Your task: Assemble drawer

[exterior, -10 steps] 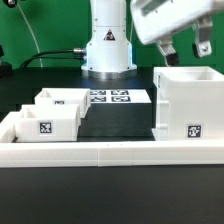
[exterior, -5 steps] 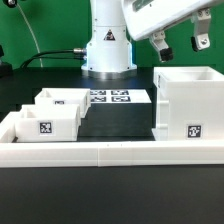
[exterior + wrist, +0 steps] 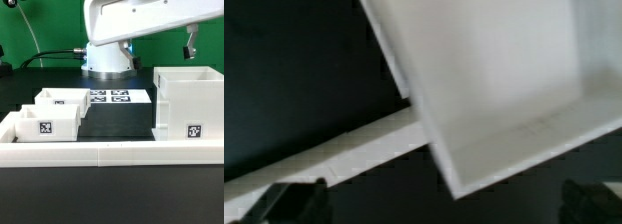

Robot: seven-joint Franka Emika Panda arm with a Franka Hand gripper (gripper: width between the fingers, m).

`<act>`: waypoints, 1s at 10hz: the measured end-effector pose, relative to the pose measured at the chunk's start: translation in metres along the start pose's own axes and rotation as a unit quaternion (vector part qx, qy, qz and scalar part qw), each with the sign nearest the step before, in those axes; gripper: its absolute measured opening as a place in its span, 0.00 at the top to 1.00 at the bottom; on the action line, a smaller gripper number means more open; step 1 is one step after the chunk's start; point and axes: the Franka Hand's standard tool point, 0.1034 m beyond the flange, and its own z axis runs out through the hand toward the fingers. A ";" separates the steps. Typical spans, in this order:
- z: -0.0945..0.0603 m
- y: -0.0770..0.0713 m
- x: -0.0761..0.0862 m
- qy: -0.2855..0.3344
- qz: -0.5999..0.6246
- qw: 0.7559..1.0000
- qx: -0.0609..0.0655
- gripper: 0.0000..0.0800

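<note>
The tall white drawer case (image 3: 188,105) stands on the black table at the exterior view's right, with a square tag low on its front. Two small open-top trays (image 3: 45,120) (image 3: 60,98) sit at the exterior view's left, the nearer one showing a tag. My gripper (image 3: 158,45) hangs above the case's back left corner, open and empty, clear of the case. In the wrist view the gripper (image 3: 441,205) is open with dark fingertips (image 3: 295,200) far apart, and the blurred case (image 3: 509,90) fills the right part of the picture.
A low white rail (image 3: 110,150) edges the table in front of the parts; it also shows in the wrist view (image 3: 349,150). The marker board (image 3: 112,97) lies flat behind the trays. The robot base (image 3: 108,55) stands at the back.
The gripper has shifted toward the exterior view's left, staying open. The case and trays have not moved.
</note>
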 end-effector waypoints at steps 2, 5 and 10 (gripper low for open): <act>0.001 0.001 0.000 -0.001 -0.071 0.997 -0.005 0.19; 0.001 0.014 -0.004 -0.011 -0.102 0.995 -0.015 0.19; 0.010 0.087 -0.028 -0.021 -0.107 0.992 -0.067 0.19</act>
